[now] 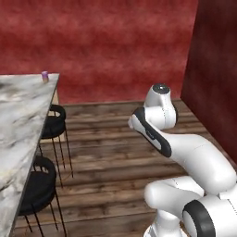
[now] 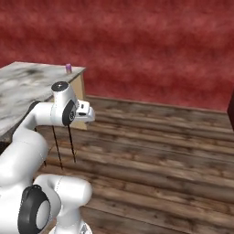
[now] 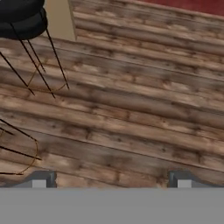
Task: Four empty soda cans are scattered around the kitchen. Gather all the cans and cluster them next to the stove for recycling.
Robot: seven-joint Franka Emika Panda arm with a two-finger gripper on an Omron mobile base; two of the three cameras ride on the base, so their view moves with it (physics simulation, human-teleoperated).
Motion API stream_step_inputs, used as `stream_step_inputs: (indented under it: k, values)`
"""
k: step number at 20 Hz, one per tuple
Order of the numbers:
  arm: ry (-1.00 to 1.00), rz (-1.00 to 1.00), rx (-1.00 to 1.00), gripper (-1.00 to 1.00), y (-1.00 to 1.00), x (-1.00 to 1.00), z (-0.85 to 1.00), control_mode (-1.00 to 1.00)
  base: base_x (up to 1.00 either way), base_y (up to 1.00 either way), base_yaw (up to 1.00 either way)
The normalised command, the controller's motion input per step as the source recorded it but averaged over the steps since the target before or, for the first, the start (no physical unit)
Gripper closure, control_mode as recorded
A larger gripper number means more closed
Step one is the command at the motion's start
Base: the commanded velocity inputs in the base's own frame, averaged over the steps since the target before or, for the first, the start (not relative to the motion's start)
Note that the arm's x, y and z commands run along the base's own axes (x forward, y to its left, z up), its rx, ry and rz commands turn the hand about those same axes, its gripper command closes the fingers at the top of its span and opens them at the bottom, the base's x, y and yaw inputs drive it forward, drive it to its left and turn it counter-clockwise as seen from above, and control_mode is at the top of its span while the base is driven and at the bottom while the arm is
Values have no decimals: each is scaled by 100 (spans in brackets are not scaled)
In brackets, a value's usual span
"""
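Left base view: the purple can stands upright at the tabletop's far corner, well apart from the arm. Likely light, thin-walled, slippery; grip mid-body gently. The tool hangs over the floor, tips apart, empty.

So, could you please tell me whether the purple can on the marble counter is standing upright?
Upright: the purple can stands on end at the counter's far corner.

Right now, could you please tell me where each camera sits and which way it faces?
Left base view: behind the arm's left, facing the marble counter, purple can, stools; arm lower right.
Right base view: behind its right, same counter and can; arm lower left.
Hand view: on the hand, facing the wooden floor; open gripper at the bottom.
Shared: counter, can, red wall.
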Motion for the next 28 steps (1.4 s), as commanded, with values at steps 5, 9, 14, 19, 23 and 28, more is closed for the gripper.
stream_step_inputs:
  k: [5,9,14,19,23,28]
  values:
    - [0,0,0,-100,0,0,0,100,60,-26,2]
    - [0,0,0,-100,0,0,0,100,60,-26,2]
    - [0,0,0,-100,0,0,0,100,60,-26,2]
    - [0,0,0,-100,0,0,0,100,60,-26,2]
    - [0,0,0,-100,0,0,0,100,60,-25,5]
    - [0,0,0,-100,0,0,0,100,60,-25,5]
